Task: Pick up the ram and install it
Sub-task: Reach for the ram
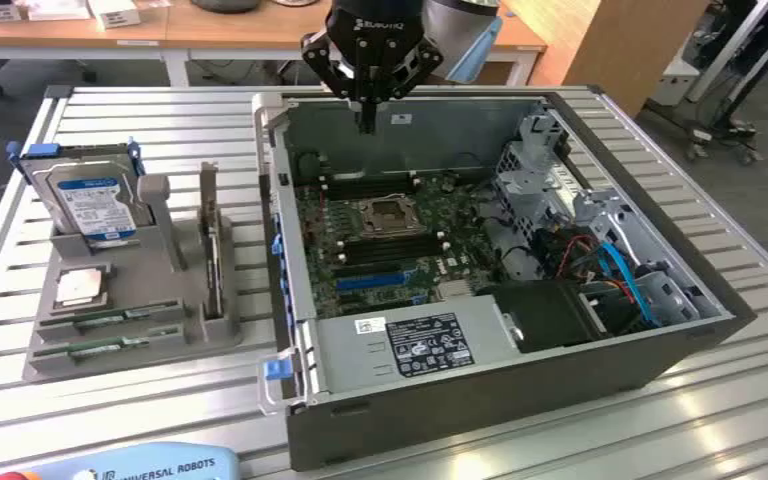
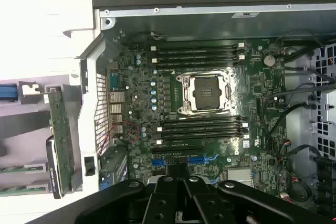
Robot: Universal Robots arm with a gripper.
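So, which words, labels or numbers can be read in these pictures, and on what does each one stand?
"UNIVERSAL ROBOTS": on the pendant.
"ROBOTIQ": on the gripper, on its body, only partly clear.
Print on the drive label: too small to read.
Print on the power supply label: too small to read.
Print on the motherboard: too small to read.

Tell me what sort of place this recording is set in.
Probably a robotics lab or workshop: an open computer case sits on a slatted metal table beside a grey parts fixture holding a hard drive, with wooden desks behind.
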